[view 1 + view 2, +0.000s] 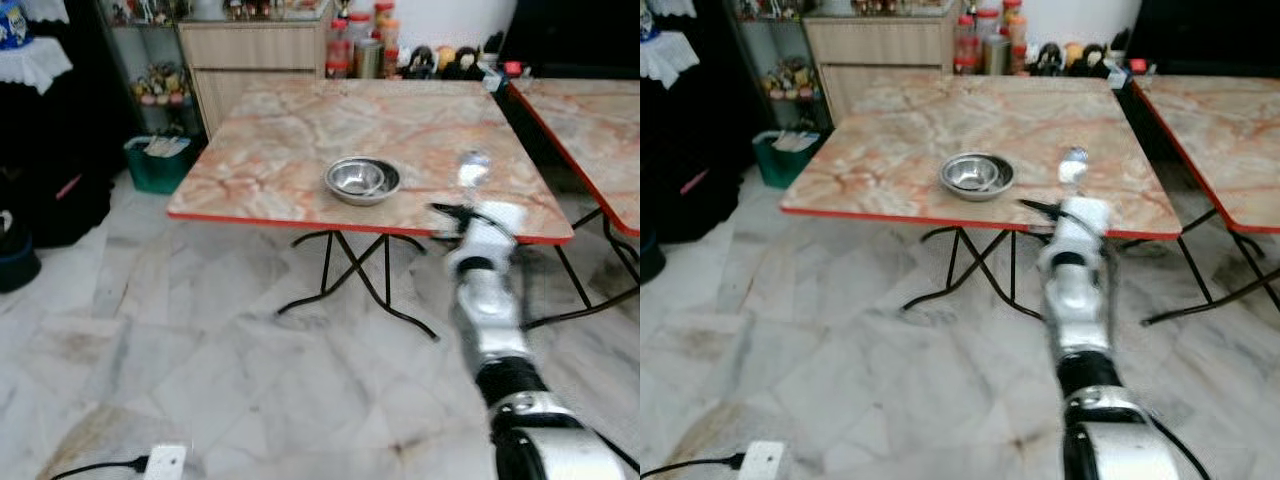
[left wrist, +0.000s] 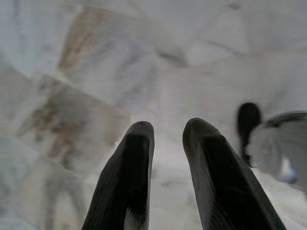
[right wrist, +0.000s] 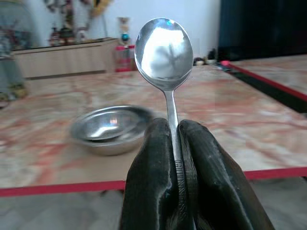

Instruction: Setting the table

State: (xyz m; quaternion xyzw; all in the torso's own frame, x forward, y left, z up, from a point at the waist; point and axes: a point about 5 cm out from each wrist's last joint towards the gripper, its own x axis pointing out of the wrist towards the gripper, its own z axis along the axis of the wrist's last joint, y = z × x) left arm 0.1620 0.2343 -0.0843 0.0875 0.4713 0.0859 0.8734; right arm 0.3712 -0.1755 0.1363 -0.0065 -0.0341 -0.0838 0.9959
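The right hand point(image 3: 175, 143) pinched a spoon point(image 3: 164, 48) upright just short of the bench point(image 1: 300, 150); the bowl point(image 1: 362, 179) sat near its front edge. Next, likely laying the spoon beside it. The left hand point(image 2: 168, 143), slightly spread, hung idle.

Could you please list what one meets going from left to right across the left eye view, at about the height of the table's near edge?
Green bin → steel bowl → spoon in the right end effector → second marble-patterned table.
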